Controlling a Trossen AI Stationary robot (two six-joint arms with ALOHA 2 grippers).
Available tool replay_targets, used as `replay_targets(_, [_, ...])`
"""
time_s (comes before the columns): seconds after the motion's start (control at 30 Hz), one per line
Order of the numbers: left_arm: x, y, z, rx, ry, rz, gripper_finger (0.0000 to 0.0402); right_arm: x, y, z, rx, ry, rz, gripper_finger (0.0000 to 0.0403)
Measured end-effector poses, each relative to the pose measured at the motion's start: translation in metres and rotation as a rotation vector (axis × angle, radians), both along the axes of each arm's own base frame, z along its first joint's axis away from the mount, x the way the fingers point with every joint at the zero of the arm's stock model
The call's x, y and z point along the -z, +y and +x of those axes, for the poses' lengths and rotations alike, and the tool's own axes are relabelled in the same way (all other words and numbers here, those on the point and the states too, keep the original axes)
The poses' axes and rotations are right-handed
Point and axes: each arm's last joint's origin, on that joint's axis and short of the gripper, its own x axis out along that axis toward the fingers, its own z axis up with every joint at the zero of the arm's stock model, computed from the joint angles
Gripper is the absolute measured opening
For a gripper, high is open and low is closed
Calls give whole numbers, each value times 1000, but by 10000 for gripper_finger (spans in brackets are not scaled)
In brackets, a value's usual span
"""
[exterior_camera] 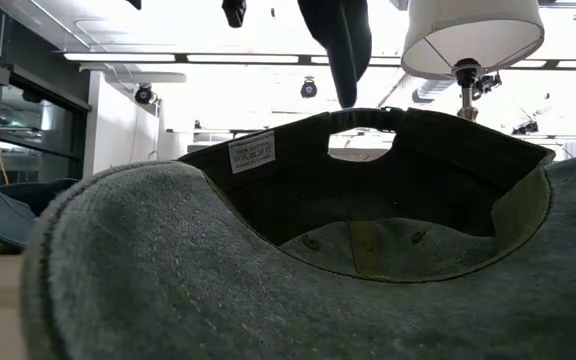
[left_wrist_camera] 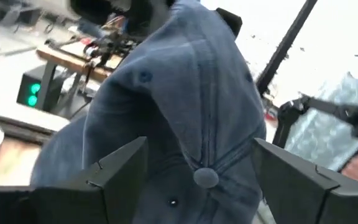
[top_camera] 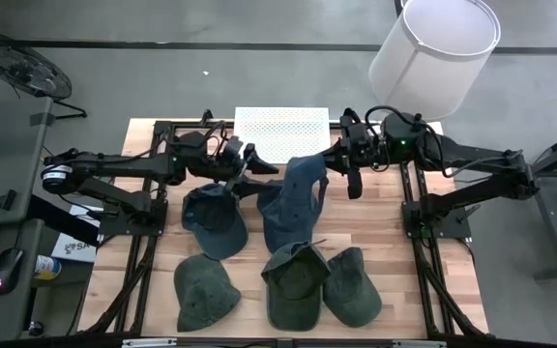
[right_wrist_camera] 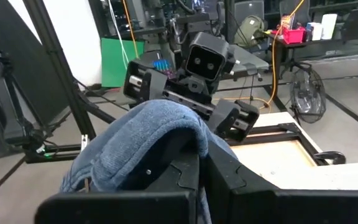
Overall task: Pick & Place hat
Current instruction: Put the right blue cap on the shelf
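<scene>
I am holding a blue denim cap (top_camera: 298, 198) up in the air over the middle of the wooden table (top_camera: 375, 227). My right gripper (top_camera: 348, 166) is pinching tight on the top edge of the blue denim cap, so the cap is hanging down from it. My left gripper (top_camera: 245, 164) is sitting just beside the cap on its other side, with its fingers (left_wrist_camera: 120, 171) spread wide apart and nothing pinched between them. In my left wrist view the cap is filling the space in front of those fingers.

The cap is soft blue cloth with stitched lines and a small round button (left_wrist_camera: 206, 178) on its top. It is drooping and folded.

Near the hanging cap, a dark blue cap (top_camera: 214, 220) is lying flat on the table. Three green caps (top_camera: 296, 282) are lying farther from my grippers than the hanging cap.
</scene>
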Motion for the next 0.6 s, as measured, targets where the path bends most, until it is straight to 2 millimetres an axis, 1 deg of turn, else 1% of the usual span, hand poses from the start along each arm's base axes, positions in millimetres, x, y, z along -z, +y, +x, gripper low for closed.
replay_targets(0.2, [3,2,1,-38,54,-134,282,1,0,0,-5,4,-40,0])
replay_targets(0.37, [3,2,1,-34,57,-172,282,1,-4,-1,11,6,-65,0])
replay_targets(0.53, [13,2,7,-26,117,-216,283,1,-10,-1,32,5,-84,0])
replay_targets(0.6, [14,3,12,-27,106,-215,283,1,-12,-2,38,5,-86,0])
